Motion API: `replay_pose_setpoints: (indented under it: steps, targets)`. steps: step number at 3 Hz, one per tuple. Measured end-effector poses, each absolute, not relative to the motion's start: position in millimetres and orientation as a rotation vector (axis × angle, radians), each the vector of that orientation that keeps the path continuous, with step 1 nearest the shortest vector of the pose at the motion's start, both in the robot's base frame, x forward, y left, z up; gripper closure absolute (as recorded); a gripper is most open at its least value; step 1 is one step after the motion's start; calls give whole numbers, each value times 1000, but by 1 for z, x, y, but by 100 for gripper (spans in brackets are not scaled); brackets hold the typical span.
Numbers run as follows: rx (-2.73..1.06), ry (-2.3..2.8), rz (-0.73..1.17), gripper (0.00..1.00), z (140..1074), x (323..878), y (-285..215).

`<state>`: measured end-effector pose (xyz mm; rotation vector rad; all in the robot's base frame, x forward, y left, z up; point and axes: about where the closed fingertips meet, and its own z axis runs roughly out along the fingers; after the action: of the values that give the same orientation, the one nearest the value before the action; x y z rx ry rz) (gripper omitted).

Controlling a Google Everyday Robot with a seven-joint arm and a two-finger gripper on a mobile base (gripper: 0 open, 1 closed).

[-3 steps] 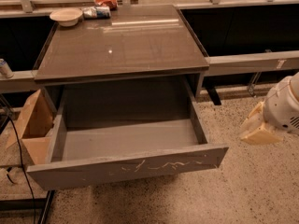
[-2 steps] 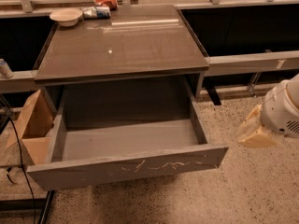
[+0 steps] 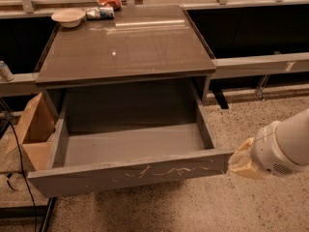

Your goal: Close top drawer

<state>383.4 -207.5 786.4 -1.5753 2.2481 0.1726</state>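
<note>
The top drawer [image 3: 130,174] is pulled far out of the grey cabinet [image 3: 125,47]. It is wide, deep and empty inside. Its flat front panel has pale whitish scratch marks right of centre. My gripper [image 3: 241,162] comes in from the right on a white arm. Its cream-coloured tip sits right at the right end of the drawer's front panel, at the same height. I cannot tell if it touches the panel.
A white bowl [image 3: 68,17], a can [image 3: 99,12] and a red packet [image 3: 109,2] lie at the back of the cabinet top. An open cardboard box [image 3: 33,129] stands on the floor left of the drawer. Speckled floor lies in front and to the right.
My gripper has moved left and a little down, from out to the right of the drawer to the right end of its front panel. The drawer has not moved.
</note>
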Motion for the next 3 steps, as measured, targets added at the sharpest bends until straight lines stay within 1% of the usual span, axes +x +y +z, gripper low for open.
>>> replay_pose_setpoints:
  steps: [2,3]
  targets:
    - [-1551,2196,135,100,720,393,-197]
    - [-1538,2162,123,100,703,398,-192]
